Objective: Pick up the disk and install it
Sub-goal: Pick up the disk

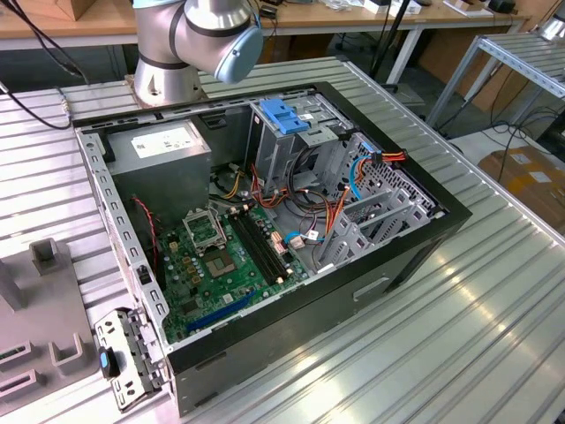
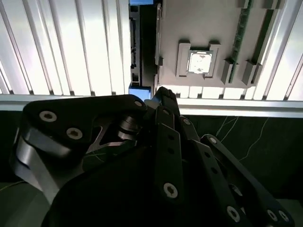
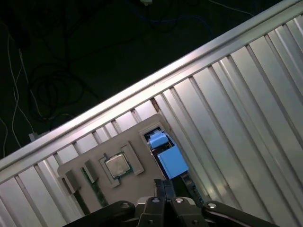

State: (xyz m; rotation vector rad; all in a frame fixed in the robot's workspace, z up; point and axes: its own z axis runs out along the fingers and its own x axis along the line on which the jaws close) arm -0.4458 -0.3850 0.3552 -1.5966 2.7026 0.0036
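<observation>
Disk (image 3: 171, 160) on edge in tray (image 3: 132, 138) slot; gripper (image 3: 164, 187) hangs high above, pointing straight down, jaws closed, empty.

Arm (image 1: 190, 40): grey base column and blue-capped joint, upper left of the exterior view. Gripper (image 3: 163, 184): black linkage fingers (image 2: 165, 142), tips drawn together in both wrist views, nothing between them.
</observation>
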